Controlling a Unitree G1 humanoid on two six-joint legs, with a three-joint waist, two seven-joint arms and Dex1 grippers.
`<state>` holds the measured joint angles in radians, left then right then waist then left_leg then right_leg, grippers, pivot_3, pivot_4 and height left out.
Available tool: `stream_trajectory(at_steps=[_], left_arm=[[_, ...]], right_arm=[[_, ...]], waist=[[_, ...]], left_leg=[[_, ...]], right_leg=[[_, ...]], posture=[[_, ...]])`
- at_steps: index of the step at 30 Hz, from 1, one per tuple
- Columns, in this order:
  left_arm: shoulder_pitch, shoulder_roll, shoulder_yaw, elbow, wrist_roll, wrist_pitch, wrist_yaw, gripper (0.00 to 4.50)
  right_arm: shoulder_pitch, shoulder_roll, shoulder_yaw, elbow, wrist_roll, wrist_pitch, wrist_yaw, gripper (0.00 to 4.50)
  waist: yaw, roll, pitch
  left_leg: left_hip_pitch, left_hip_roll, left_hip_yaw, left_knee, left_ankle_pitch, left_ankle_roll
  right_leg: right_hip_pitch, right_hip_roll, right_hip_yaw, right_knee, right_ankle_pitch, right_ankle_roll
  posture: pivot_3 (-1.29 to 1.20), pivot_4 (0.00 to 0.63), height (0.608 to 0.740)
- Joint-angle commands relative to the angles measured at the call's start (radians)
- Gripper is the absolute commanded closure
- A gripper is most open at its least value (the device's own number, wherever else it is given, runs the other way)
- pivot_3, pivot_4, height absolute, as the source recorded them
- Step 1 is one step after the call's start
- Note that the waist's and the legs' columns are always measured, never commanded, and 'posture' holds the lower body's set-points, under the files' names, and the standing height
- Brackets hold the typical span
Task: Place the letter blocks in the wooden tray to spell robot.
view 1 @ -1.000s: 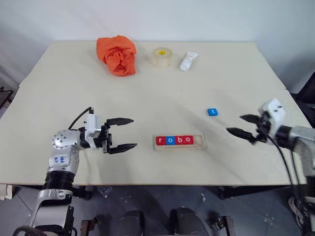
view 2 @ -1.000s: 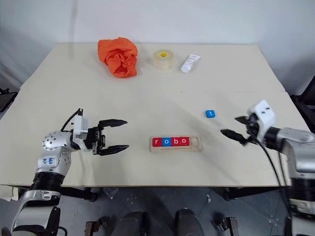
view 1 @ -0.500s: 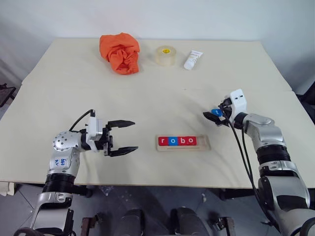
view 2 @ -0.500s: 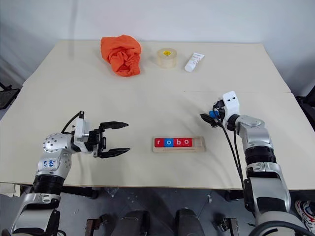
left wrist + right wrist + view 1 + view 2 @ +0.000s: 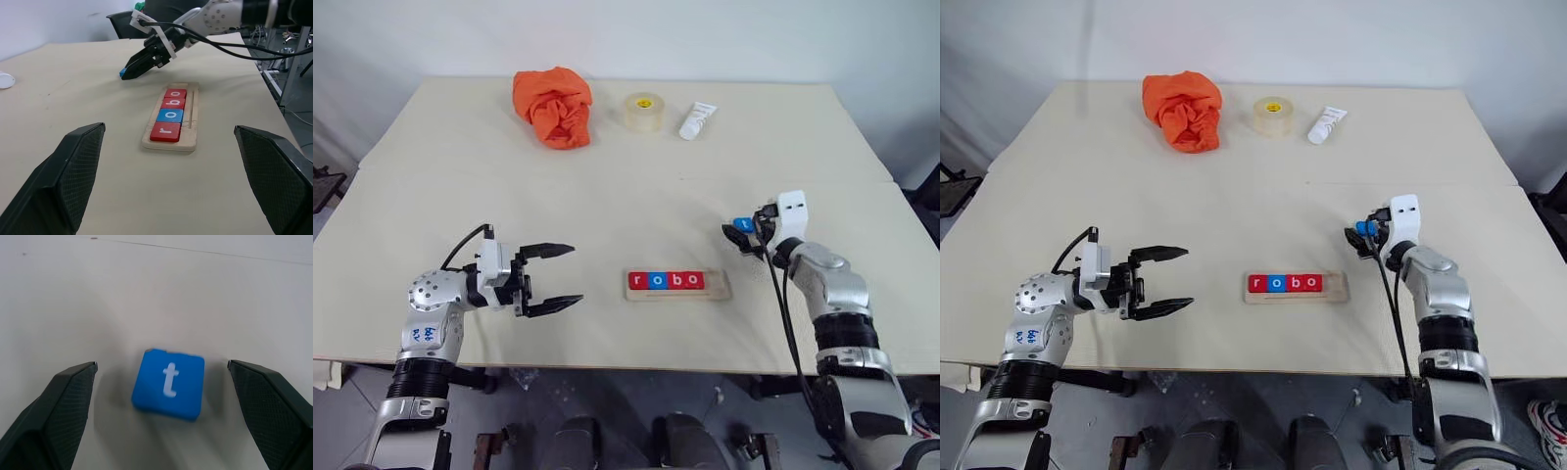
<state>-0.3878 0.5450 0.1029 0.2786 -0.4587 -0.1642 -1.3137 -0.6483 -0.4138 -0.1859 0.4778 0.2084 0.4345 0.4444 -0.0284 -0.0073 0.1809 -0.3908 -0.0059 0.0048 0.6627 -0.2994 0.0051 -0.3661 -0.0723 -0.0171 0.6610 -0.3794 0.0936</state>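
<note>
Item: small flat blue square tile marked "t" (image 5: 168, 384), lying loose on the pale tabletop (image 5: 607, 186) between my right hand's (image 5: 161, 382) wide-apart fingers. Likely light, rigid, smooth; best pinched across opposite side edges. Left hand (image 5: 548, 279) spread, empty.

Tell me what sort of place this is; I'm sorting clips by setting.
Probably a robotics lab or test room: a plain pale table against a bare white wall, an office chair and a metal-legged bench with cables beyond it, and the wooden tray of letter blocks.
</note>
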Motion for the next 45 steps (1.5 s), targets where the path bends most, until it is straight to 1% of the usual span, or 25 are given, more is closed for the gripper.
stream_trajectory(at_steps=[1,3,6,9,10,14,16,18,22,27,29,30,33,34,35,36,37,39,41,43,45], left_arm=[[-0.019,0.004,0.011,-0.016,-0.011,-0.006,-0.001,0.0],[-0.026,0.003,0.007,-0.011,-0.01,-0.007,-0.005,0.0],[-0.036,0.0,0.001,-0.006,-0.011,-0.005,-0.012,0.0],[-0.036,-0.001,-0.005,-0.005,-0.015,-0.002,-0.03,0.0],[-0.035,-0.002,-0.007,-0.006,-0.017,0.001,-0.036,0.0],[-0.017,-0.001,-0.015,-0.022,-0.029,0.018,-0.066,0.0],[-0.007,0.003,-0.021,-0.037,-0.039,0.041,-0.082,0.0],[0.001,0.006,-0.024,-0.044,-0.042,0.053,-0.096,0.0],[0.007,0.01,-0.028,-0.048,-0.046,0.073,-0.121,0.0],[-0.017,0.007,-0.027,-0.026,-0.034,0.074,-0.129,0.0],[-0.027,0.005,-0.028,-0.018,-0.032,0.072,-0.129,0.0],[-0.03,0.004,-0.028,-0.015,-0.031,0.071,-0.129,0.0],[-0.039,0.002,-0.029,-0.004,-0.028,0.065,-0.131,0.0],[-0.04,0.001,-0.029,0.0,-0.027,0.062,-0.132,0.0],[-0.043,-0.001,-0.029,0.004,-0.025,0.058,-0.13,0.0],[-0.045,-0.002,-0.03,0.007,-0.024,0.056,-0.13,0.0],[-0.045,-0.003,-0.03,0.008,-0.024,0.054,-0.13,0.0],[-0.047,-0.006,-0.03,0.012,-0.023,0.051,-0.127,0.0],[-0.051,-0.01,-0.031,0.018,-0.021,0.046,-0.124,0.0],[-0.055,-0.017,-0.032,0.022,-0.018,0.04,-0.118,0.0],[-0.056,-0.021,-0.03,0.023,-0.016,0.037,-0.115,0.0]], right_arm=[[0.038,0.026,-0.006,-0.015,0.002,0.027,-0.048,0.4],[0.04,0.036,-0.009,-0.015,0.0,0.024,-0.072,0.88],[0.063,0.046,-0.011,-0.051,-0.001,0.023,-0.093,1.92],[0.11,0.053,-0.023,-0.143,0.011,0.047,-0.116,2.88],[0.135,0.058,-0.026,-0.197,0.019,0.065,-0.124,3.04],[0.289,0.072,-0.039,-0.486,0.049,0.152,-0.164,3.03],[0.41,0.074,-0.06,-0.666,0.069,0.209,-0.182,3.03],[0.496,0.071,-0.075,-0.782,0.079,0.249,-0.198,3.03],[0.605,0.079,-0.1,-0.886,0.093,0.308,-0.226,3.03],[0.639,0.097,-0.096,-0.912,0.1,0.315,-0.245,3.03],[0.651,0.103,-0.088,-0.926,0.099,0.311,-0.248,2.31],[0.657,0.104,-0.085,-0.934,0.105,0.31,-0.242,2.09],[0.675,0.09,-0.082,-0.97,0.115,0.315,-0.225,1.1],[0.68,0.081,-0.085,-0.981,0.118,0.315,-0.218,0.82],[0.682,0.057,-0.092,-0.993,0.131,0.316,-0.191,0.41],[0.684,0.039,-0.097,-1.0,0.139,0.315,-0.17,0.14],[0.685,0.028,-0.099,-1.005,0.145,0.314,-0.159,0.03],[0.688,-0.091,-0.074,-0.995,0.137,0.296,-0.048,0.03],[0.682,-0.177,-0.054,-0.97,0.13,0.273,0.024,0.03],[0.628,-0.298,-0.029,-0.87,0.102,0.207,0.13,0.03],[0.591,-0.378,-0.002,-0.792,0.089,0.145,0.221,0.03]], waist=[[0.0,0.0,0.0],[-0.001,0.0,0.0],[-0.001,0.0,0.0],[-0.002,0.0,0.0],[-0.001,0.0,0.0],[0.002,0.0,0.0],[0.005,0.0,0.0],[0.005,0.0,0.0],[0.003,0.0,0.0],[0.0,0.0,0.0],[0.001,0.0,0.0],[0.001,0.0,0.0],[0.001,0.0,0.0],[0.001,0.0,0.0],[0.001,0.0,0.0],[0.001,0.0,0.0],[0.001,0.0,0.0],[0.001,0.0,0.0],[0.002,0.0,0.0],[0.001,0.0,0.0],[0.0,0.0,0.0]], left_leg=[[0.0,0.0,0.0,0.0,0.0,0.0],[0.001,0.0,0.0,0.0,0.0,0.0],[0.001,0.0,0.0,0.0,0.0,0.0],[0.001,0.0,0.0,-0.001,0.0,0.0],[0.001,0.0,0.0,-0.001,0.0,0.0],[0.0,0.0,0.0,-0.003,0.0,0.0],[0.0,0.0,0.0,-0.003,0.0,0.0],[0.0,0.0,-0.001,-0.004,0.0,0.001],[0.0,0.0,0.0,-0.005,-0.001,0.001],[0.004,0.0,0.001,-0.008,-0.001,0.003],[0.004,0.0,0.001,-0.01,0.0,0.004],[0.004,0.0,0.001,-0.011,0.0,0.004],[0.004,0.0,0.001,-0.011,0.0,0.003],[0.004,0.0,0.001,-0.011,0.0,0.003],[0.004,0.0,0.001,-0.011,0.0,0.003],[0.004,0.0,0.001,-0.011,0.0,0.003],[0.003,-0.001,0.001,-0.011,0.0,0.004],[0.004,-0.001,0.001,-0.011,0.0,0.004],[0.004,-0.001,0.002,-0.011,0.001,0.005],[0.004,-0.001,0.001,-0.011,0.001,0.005],[0.004,-0.001,0.003,-0.011,0.001,0.006]], right_leg=[[0.0,0.0,0.0,0.0,0.0,0.0],[0.001,0.0,0.0,0.0,0.0,0.0],[0.001,0.0,0.0,0.0,0.0,0.0],[0.0,0.0,0.0,0.0,0.0,0.0],[0.0,0.0,0.0,0.0,0.0,0.0],[0.0,0.0,0.0,0.002,0.0,0.0],[0.0,0.0,0.0,0.001,0.0,0.0],[0.0,0.0,0.0,0.0,0.0,0.0],[0.001,0.0,0.001,-0.002,0.0,0.0],[0.001,0.0,0.002,-0.002,0.0,-0.001],[0.0,0.0,0.002,-0.002,0.0,-0.001],[0.0,0.0,0.002,-0.002,0.0,-0.002],[-0.001,0.0,0.002,-0.002,0.0,-0.002],[-0.001,0.0,0.002,-0.002,0.0,-0.002],[-0.001,0.0,0.002,-0.002,0.0,-0.002],[-0.001,0.0,0.002,-0.002,0.0,-0.002],[-0.001,0.0,0.002,-0.002,0.0,-0.002],[-0.001,0.0,0.002,-0.002,0.0,-0.002],[-0.001,0.0,0.003,-0.003,0.0,-0.002],[0.0,0.0,0.002,-0.003,0.0,-0.002],[0.0,0.0,0.003,-0.004,0.001,-0.001]], posture=[[0.0,0.15,0.74],[0.0,0.15,0.74],[0.0,0.15,0.74],[0.0,0.15,0.74],[0.0,0.15,0.74],[0.0,0.15,0.74],[0.0,0.15,0.74],[0.0,0.15,0.74],[0.0,0.15,0.74],[0.0,0.15,0.74],[0.0,0.15,0.74],[0.0,0.15,0.74],[0.0,0.15,0.74],[0.0,0.15,0.74],[0.0,0.15,0.74],[0.0,0.15,0.74],[0.0,0.15,0.74],[0.0,0.15,0.74],[0.0,0.15,0.74],[0.0,0.15,0.74],[0.0,0.15,0.74]])
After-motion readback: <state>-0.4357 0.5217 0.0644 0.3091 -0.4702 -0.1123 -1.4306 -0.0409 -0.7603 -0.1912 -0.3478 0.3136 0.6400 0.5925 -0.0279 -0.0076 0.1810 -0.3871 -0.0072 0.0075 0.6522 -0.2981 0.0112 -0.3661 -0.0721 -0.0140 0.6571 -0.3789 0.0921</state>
